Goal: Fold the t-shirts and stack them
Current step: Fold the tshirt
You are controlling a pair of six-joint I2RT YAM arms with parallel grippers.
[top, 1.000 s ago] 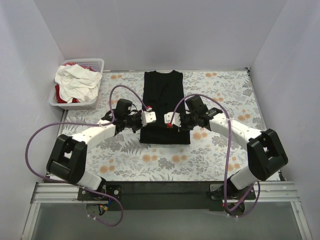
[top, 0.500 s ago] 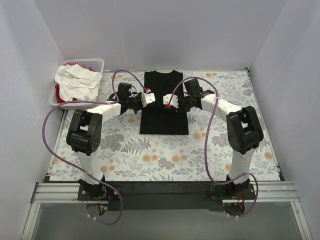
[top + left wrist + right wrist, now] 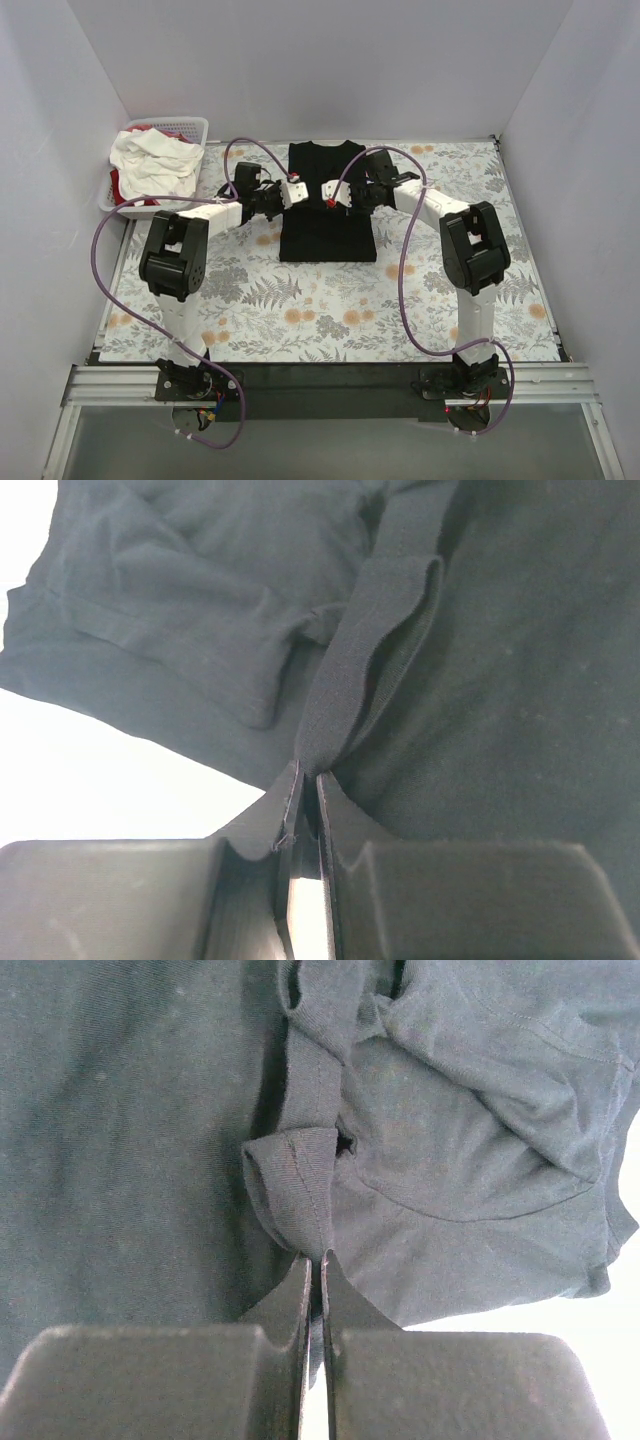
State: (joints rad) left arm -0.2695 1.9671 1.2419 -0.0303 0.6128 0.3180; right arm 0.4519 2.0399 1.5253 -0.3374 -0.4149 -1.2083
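Observation:
The black t-shirt (image 3: 326, 215) lies folded into a narrow strip at the table's back middle. My left gripper (image 3: 297, 193) is shut on a pinched fold of the black t-shirt (image 3: 360, 650) at its left side. My right gripper (image 3: 329, 195) is shut on a hemmed fold of the same shirt (image 3: 300, 1180). Both grippers hover close together over the shirt's middle, holding its lower part up toward the collar end. White t-shirts (image 3: 152, 165) and a red one (image 3: 126, 192) are piled in the basket at back left.
A white slotted basket (image 3: 189, 203) stands at the back left corner. The floral tablecloth (image 3: 330, 310) covers the table. White walls close in on three sides. Purple cables loop from both arms.
Both grippers have carried the shirt's near hem away from me toward the collar. The arms have stretched farther out, and the shirt's visible length has shortened.

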